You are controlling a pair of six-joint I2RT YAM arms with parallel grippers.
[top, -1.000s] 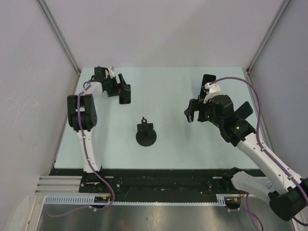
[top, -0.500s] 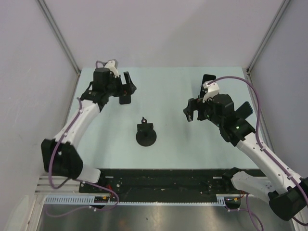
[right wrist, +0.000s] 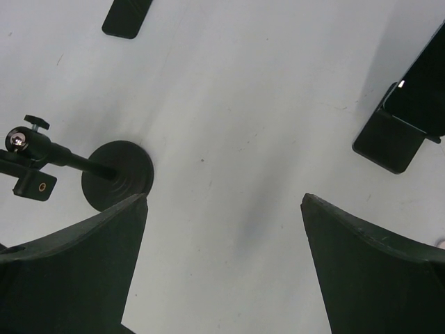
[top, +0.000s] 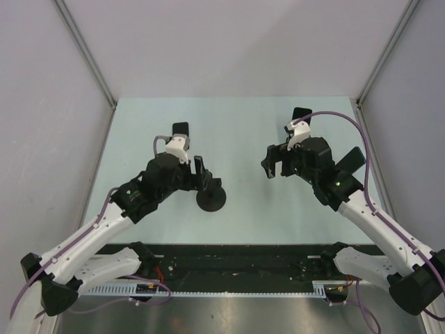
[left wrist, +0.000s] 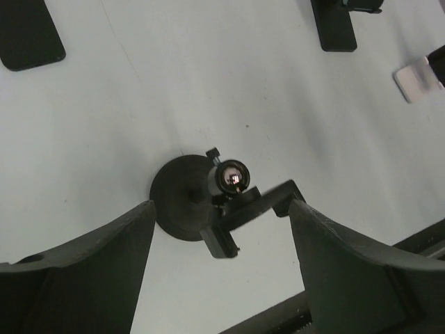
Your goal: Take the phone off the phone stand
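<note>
The phone (left wrist: 28, 35) lay flat on the table (top: 243, 132), off the stand (left wrist: 177, 205) and well apart from it, toward the far left. The stand stood near the middle of the table on its round base, and its stem leaned to one side with a shiny ball head at the top and a small bracket beside it. The left end effector (left wrist: 222, 203) hung just above the stand with its fingers (left wrist: 104, 271) spread wide and nothing pinched. In the left wrist view the stand showed in the gap between them; whether they touched it could not be told. The right end effector (right wrist: 224, 198) hovered over bare table to the right of the stand, well apart from it, with its fingers also spread wide and gripping nothing. A black object (right wrist: 393, 139) stood beyond the right end effector near the far right of the table; what it was could not be told.
</note>
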